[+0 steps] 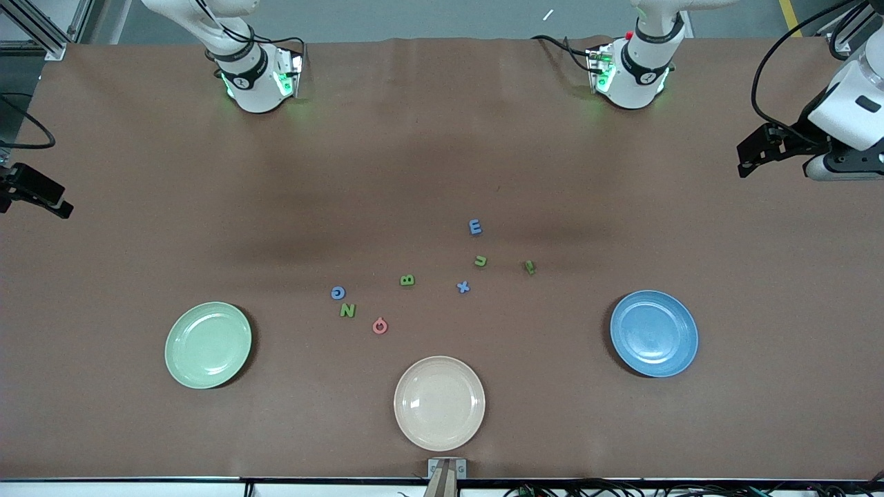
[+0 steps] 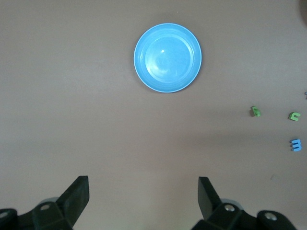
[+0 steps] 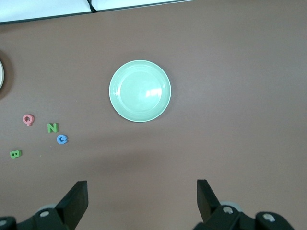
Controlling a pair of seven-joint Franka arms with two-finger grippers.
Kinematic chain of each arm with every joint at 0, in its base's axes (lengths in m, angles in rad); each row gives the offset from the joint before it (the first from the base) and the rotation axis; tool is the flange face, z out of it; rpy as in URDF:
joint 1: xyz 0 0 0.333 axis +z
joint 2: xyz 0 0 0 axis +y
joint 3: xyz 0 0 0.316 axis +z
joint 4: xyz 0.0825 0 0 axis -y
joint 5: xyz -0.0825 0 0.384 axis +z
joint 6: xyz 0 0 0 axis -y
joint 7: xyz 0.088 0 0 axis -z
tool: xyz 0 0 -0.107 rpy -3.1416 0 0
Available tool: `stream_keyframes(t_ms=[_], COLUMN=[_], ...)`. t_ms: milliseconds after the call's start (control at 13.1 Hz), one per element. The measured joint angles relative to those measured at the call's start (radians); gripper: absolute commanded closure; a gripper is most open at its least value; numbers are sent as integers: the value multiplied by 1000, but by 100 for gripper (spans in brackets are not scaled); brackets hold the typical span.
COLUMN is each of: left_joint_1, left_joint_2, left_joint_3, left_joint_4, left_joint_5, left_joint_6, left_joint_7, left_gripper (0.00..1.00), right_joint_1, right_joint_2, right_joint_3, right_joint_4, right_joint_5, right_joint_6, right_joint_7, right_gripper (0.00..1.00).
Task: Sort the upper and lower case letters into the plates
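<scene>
Several tiny letters lie mid-table: blue E (image 1: 475, 226), green u (image 1: 481, 261), blue x (image 1: 463, 287), green B (image 1: 407, 279), blue G (image 1: 338, 293), green N (image 1: 347, 310), a pink-red piece (image 1: 380, 326) and another green piece (image 1: 530, 267). The pale green plate (image 1: 208, 344) sits toward the right arm's end and the blue plate (image 1: 653, 333) toward the left arm's end; both hold nothing. My left gripper (image 2: 143, 191) hangs open over bare tabletop, with the blue plate (image 2: 167, 57) in its view. My right gripper (image 3: 142, 191) hangs open likewise, looking at the green plate (image 3: 139, 90).
A cream plate (image 1: 439, 403) lies between the two task plates, nearer the front camera than the letters. Both arm bases (image 1: 255, 76) (image 1: 632, 72) stand along the table's back edge. A small bracket (image 1: 447, 469) sits at the front edge.
</scene>
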Motion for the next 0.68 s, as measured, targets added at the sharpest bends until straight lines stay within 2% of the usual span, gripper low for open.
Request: stream_keyframes(t_ms=[228,457,685], left_joint_1=[0,-4,-14], left_joint_2=[6,66,185], left_joint_3=[0,-10,-97], left_joint_4=[1,42,49], left_joint_5=[0,-1,-5], left_joint_6=[-1,-22,40], left_joint_7=[0,-2,-99], left_gripper=[0,0,0], right_joint_1=[0,0,0], right_joint_2=[0,0,0], right_joint_3=[0,0,0], right_joint_4=[0,0,0], right_joint_5=[0,0,0], right_joint_6=[0,0,0], right_joint_7=[0,0,0], right_gripper=[0,0,0])
